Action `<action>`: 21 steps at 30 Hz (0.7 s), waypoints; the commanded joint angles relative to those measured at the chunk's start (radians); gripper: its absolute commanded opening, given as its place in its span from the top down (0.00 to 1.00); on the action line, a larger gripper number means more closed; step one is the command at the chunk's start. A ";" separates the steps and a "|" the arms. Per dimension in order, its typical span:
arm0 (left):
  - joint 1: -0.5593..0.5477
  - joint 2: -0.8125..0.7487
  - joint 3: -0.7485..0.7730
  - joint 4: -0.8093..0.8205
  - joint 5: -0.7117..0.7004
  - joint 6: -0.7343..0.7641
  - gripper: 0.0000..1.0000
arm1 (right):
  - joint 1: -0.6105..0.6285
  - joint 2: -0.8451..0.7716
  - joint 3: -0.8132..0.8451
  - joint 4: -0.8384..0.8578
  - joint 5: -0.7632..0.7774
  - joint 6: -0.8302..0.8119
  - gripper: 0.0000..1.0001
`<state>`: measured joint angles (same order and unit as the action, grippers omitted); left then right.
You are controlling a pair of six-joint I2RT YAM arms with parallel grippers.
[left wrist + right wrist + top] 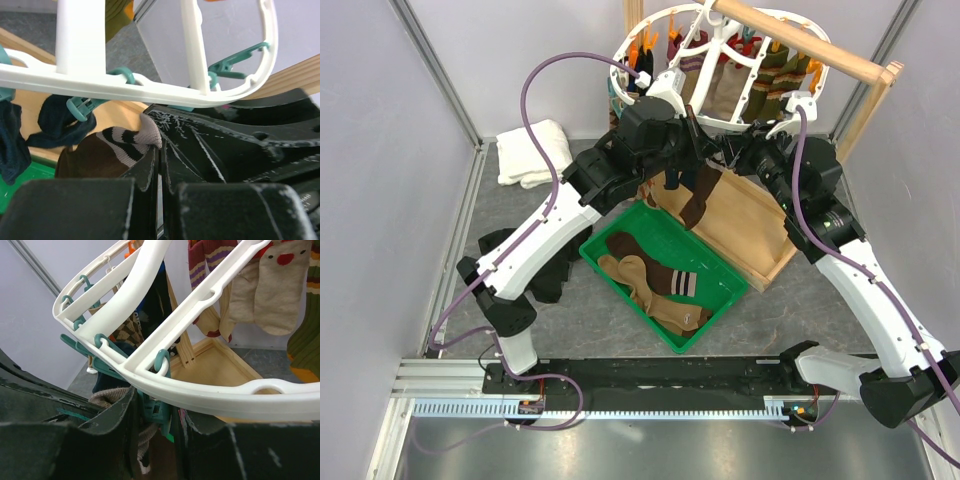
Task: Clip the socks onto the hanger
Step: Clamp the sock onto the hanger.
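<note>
Overhead view looking down, wrist views close beneath hanger [150,89]

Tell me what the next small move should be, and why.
Probably nudge the left gripper up so the cuff of the striped sock slips into the teal clip that the right gripper seems to squeeze under the hanger. The cuff lies right beside that clip but does not look caught yet.

The white oval hanger [210,391] hangs at upper centre, a teal clip [152,410] under its near rim. A brown striped sock [698,205] dangles just below, and tan socks [628,270] lie mid-frame.
</note>
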<state>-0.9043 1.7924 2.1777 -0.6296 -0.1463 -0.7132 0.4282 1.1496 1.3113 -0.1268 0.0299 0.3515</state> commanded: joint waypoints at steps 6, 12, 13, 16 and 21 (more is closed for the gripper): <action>-0.004 -0.038 -0.009 0.084 0.028 -0.040 0.98 | 0.007 -0.008 -0.015 -0.074 -0.027 0.053 0.91; -0.004 -0.044 -0.028 0.085 0.017 -0.031 0.98 | 0.009 -0.022 -0.001 -0.073 -0.027 0.064 0.58; -0.004 -0.044 -0.030 0.087 0.016 -0.029 0.98 | 0.009 -0.027 0.002 -0.073 -0.028 0.069 0.51; -0.004 -0.047 -0.038 0.088 0.007 -0.028 0.97 | 0.006 -0.030 0.011 -0.073 -0.027 0.072 0.41; -0.004 -0.056 -0.058 0.102 -0.006 -0.022 0.90 | 0.007 -0.042 0.025 -0.077 -0.027 0.076 0.30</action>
<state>-0.9047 1.7672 2.1357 -0.5957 -0.1398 -0.7147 0.4206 1.1358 1.3113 -0.1886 0.0616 0.3981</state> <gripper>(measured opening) 0.072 0.680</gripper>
